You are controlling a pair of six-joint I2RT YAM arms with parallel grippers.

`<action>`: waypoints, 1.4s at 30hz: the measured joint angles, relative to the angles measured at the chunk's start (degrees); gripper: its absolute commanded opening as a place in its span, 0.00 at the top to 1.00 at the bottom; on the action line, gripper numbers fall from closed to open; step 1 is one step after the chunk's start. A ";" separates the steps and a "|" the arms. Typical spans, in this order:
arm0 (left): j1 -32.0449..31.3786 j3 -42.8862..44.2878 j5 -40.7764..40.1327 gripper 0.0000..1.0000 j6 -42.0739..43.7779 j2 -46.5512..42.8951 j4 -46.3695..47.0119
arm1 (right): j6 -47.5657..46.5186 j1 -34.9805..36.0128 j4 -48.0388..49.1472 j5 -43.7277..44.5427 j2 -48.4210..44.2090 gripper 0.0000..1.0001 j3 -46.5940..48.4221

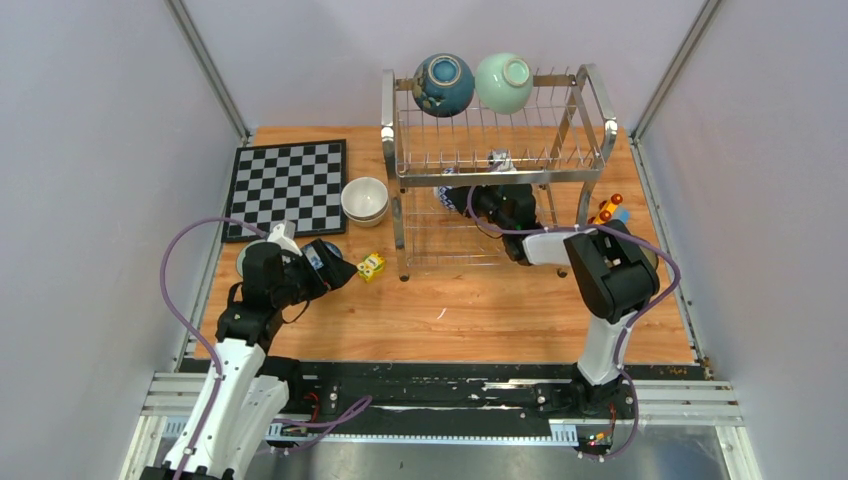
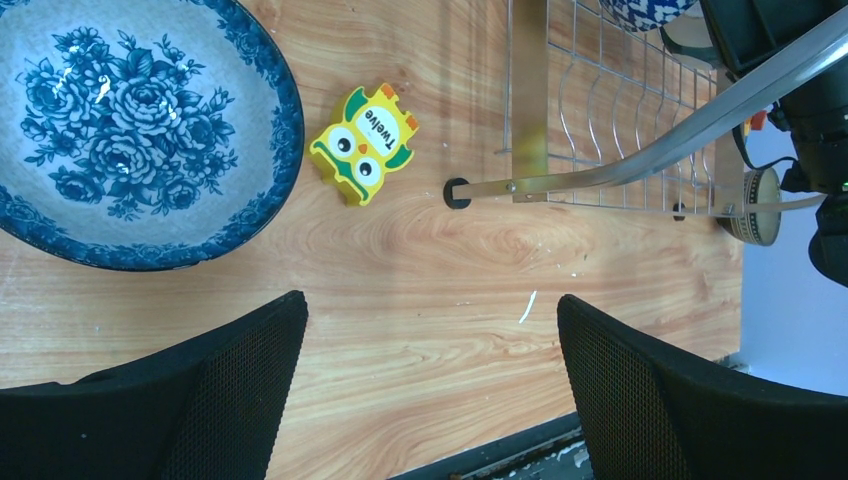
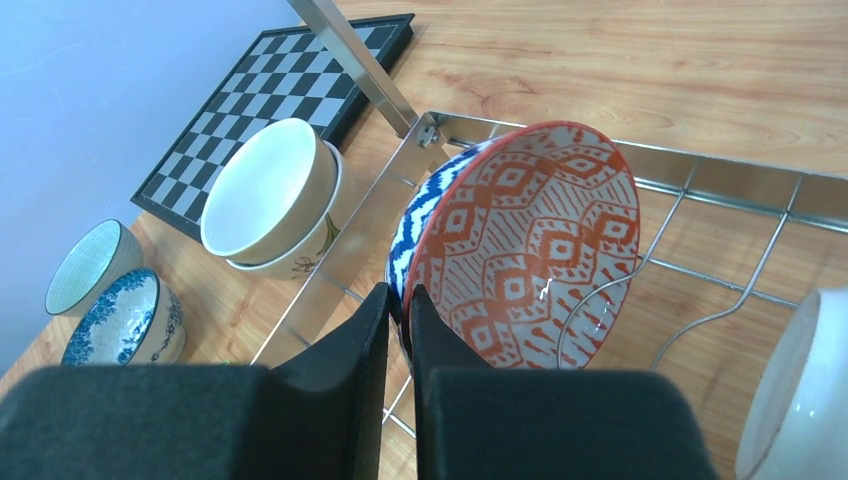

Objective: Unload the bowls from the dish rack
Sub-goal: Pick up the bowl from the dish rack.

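The silver wire dish rack stands at the back middle. A dark blue bowl and a mint green bowl lie on its top tier. My right gripper reaches into the lower tier and is shut on the rim of a red-patterned bowl with a blue-patterned outside, standing on edge. A white bowl sits to its right. My left gripper is open and empty above bare table, beside a blue floral bowl.
Two stacked cream bowls and the chessboard lie left of the rack. A yellow owl block sits near the rack's front left foot. Two small bowls stand at the far left. Orange items lie right of the rack.
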 measured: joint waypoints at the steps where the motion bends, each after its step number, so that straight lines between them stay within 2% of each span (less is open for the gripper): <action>1: 0.00 0.00 0.00 0.04 0.00 0.04 0.02 | 0.09 0.00 0.13 -0.07 0.13 0.94 0.22; 5: 0.00 0.00 0.00 0.04 0.00 0.26 0.02 | 0.83 -0.28 0.52 -1.16 0.66 1.00 0.81; 42: 0.00 -0.02 0.00 0.04 -0.02 1.01 0.46 | 21.97 -2.21 12.87 -9.55 4.74 1.00 2.38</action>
